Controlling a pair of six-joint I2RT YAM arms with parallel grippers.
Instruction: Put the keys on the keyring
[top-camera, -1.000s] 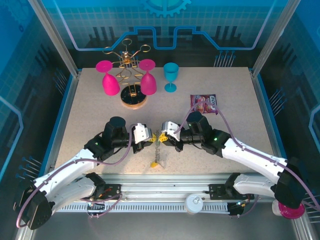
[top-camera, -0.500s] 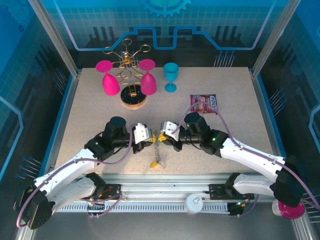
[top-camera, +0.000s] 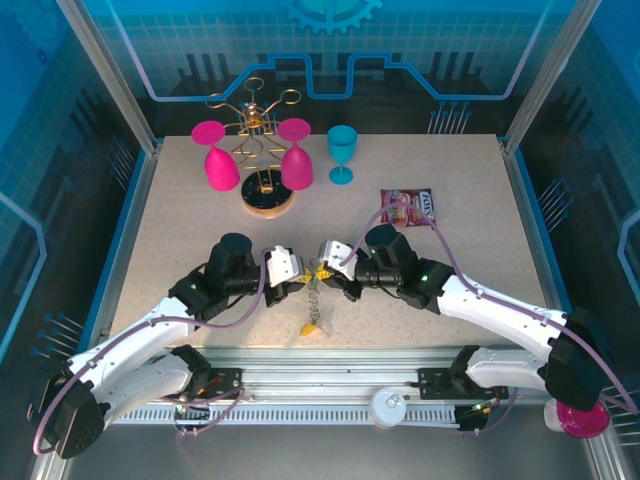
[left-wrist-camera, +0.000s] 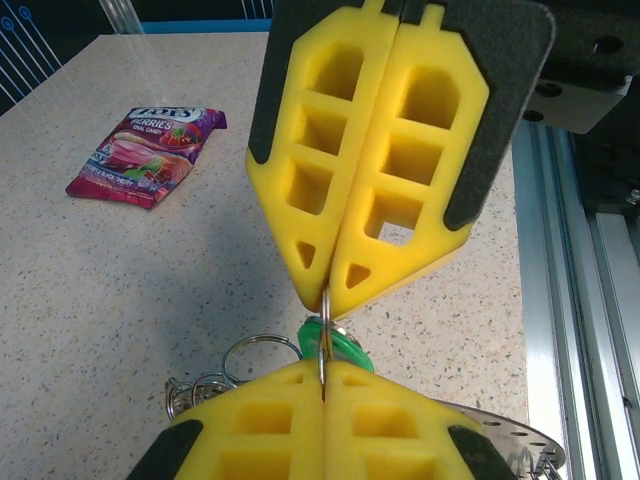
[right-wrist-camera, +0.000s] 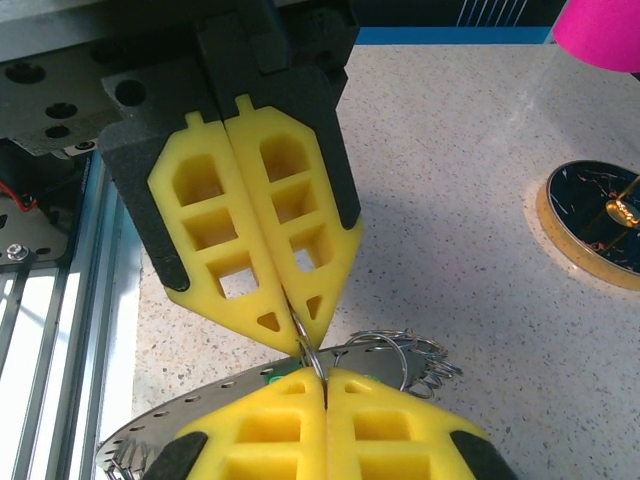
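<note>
The keyring (left-wrist-camera: 325, 330), seen edge-on as a thin grey metal ring, is pinched between the yellow foam tips of the left gripper (left-wrist-camera: 322, 385) and the right gripper (left-wrist-camera: 328, 288). Both are closed on it, tip to tip, above the worktop (left-wrist-camera: 120, 290) near its front middle. A green key head (left-wrist-camera: 345, 350) is seen just behind the ring, with smaller wire rings (left-wrist-camera: 255, 348) beside it. In the top view a yellow key (top-camera: 313, 327) is seen at the low end of a string of links. On the candy packet (left-wrist-camera: 145, 150) "BERRIES" can be read.
</note>
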